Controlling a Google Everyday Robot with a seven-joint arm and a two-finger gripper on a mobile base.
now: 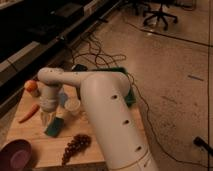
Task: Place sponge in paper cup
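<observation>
A teal sponge (55, 127) lies on the wooden table (35, 140), in front of and to the left of a white paper cup (72, 106) that stands upright. My gripper (48, 118) hangs from the white arm (107, 110) and points down. It is above the sponge's left edge. The sponge rests on the table, outside the cup.
An orange carrot (28, 113) lies left of the gripper. An orange bottle-like object (32, 88) stands at the back left. A purple bowl (15, 154) is at the front left, with dark grapes (75, 144) to its right. A green tray (128, 91) is behind the arm. Cables cross the floor.
</observation>
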